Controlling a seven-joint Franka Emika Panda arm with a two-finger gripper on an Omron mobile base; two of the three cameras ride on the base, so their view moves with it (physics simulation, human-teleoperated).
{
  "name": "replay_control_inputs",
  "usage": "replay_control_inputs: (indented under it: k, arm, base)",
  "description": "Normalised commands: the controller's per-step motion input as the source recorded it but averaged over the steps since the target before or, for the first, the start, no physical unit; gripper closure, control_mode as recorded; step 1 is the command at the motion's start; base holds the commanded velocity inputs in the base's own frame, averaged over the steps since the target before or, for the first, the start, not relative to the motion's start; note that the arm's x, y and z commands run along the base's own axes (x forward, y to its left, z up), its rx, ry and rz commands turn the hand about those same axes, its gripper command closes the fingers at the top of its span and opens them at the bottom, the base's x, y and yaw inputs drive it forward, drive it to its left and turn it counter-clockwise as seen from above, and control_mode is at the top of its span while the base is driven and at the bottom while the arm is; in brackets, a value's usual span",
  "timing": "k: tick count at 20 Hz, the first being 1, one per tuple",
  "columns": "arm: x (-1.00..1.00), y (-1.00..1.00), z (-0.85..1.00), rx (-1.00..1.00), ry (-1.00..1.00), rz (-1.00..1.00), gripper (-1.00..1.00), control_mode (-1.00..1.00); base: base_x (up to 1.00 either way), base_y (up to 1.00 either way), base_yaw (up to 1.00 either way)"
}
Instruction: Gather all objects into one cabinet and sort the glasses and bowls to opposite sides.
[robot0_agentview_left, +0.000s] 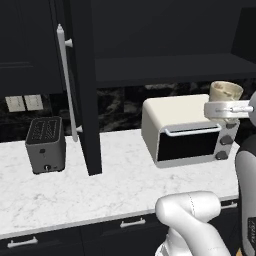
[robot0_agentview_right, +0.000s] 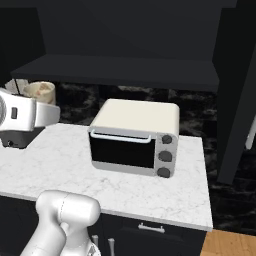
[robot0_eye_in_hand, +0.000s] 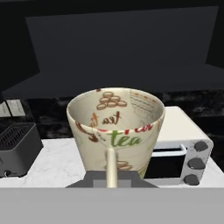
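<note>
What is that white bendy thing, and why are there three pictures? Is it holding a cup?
The white thing is a robot arm in a pretend kitchen. Two pictures come from cameras behind it, one on each side. The third comes from a camera on its hand. On the white counter stand a toaster oven and a dark toaster. Above is an open black cabinet. Yes, the gripper is shut on a cream cup with "tea" written on it, held up in the air.
</note>
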Motion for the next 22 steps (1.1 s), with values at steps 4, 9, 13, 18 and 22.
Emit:
replay_control_inputs:
  k: [4,9,13,18,22]
  arm:
    - [-0.03,0.0,-0.1,0.0,0.07,0.0,1.0,-1.0]
    - [-0.01,0.0,-0.12,0.0,0.05,0.0,1.0,-1.0]
    - [0.0,0.0,0.0,0.0,0.0,0.0,1.0,1.0]
    - [0.0,0.0,0.0,0.0,0.0,0.0,1.0,1.0]
    - [0.0,0.0,0.0,0.0,0.0,0.0,1.0,1.0]
  base:
    - [0.0,0.0,0.0]
    - [0.0,0.0,0.0]
    - [-0.46,-0.02,0.04]
    - [-0.93,0.01,0.37]
    - [-0.73,0.06,0.69]
